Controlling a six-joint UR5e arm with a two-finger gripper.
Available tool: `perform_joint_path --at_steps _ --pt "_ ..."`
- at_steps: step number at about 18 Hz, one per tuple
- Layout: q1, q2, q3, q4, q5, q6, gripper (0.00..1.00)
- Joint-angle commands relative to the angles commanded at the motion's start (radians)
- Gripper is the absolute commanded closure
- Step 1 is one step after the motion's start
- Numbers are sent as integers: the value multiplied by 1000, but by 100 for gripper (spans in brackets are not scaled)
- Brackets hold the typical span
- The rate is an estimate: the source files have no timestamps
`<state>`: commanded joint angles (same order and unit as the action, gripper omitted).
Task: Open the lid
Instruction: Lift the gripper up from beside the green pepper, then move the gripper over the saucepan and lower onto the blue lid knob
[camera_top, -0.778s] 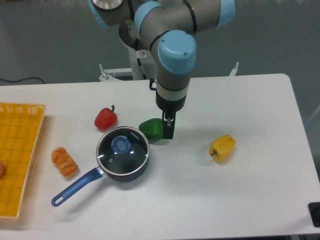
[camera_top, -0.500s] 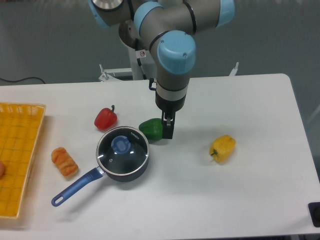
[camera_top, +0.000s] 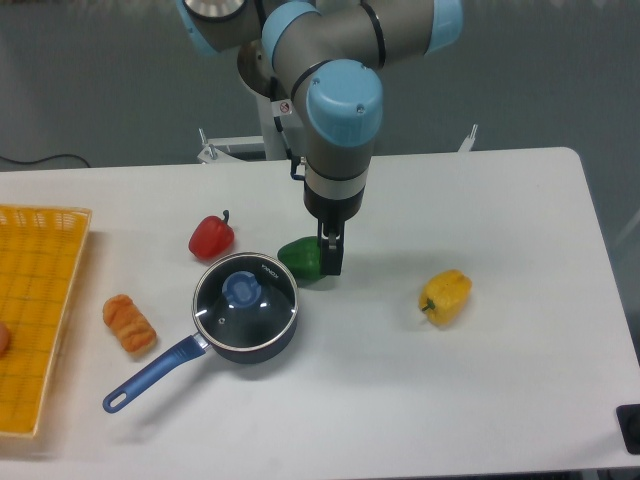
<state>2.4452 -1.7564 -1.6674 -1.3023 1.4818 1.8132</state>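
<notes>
Hanging from the arm above the middle of the desk (camera_top: 500, 380), the end effector (camera_top: 331, 255) points straight down, its dark fingers (camera_top: 333, 258) just at the right side of a green pepper (camera_top: 301, 258). From this view the fingers overlap into one dark shape, so I cannot tell whether they stand apart or together, nor whether they touch the pepper or only hang beside it. Nothing is visibly held.

The lid (camera_top: 246, 297) sits closed on the dark blue saucepan (camera_top: 215, 345), left of and nearer than the end effector, and apart from it. Its clear glass shows a thin metal rim, and the blue knob (camera_top: 241, 289) stands at its centre. The saucepan's long blue handle (camera_top: 152, 375) runs toward the near left.

A red pepper (camera_top: 211, 236) lies just beyond the saucepan on the far left side, and the green pepper sits close to the pan's far right rim. A yellow pepper (camera_top: 446, 296) rests well apart to the right. A bread roll (camera_top: 129, 324) lies left of the saucepan, near a yellow basket (camera_top: 35, 310) at the desk's left edge.
</notes>
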Motion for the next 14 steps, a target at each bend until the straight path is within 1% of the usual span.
perform_joint_path --at_steps 2,7,9,12,14 --pt "-2 2 -14 2 -2 -2 0" --pt "-15 3 -15 5 -9 -15 0" --pt "-18 8 -14 5 -9 -41 0" --pt "-49 9 -11 11 -9 -87 0" --pt "-99 3 -5 43 -9 -174 0"
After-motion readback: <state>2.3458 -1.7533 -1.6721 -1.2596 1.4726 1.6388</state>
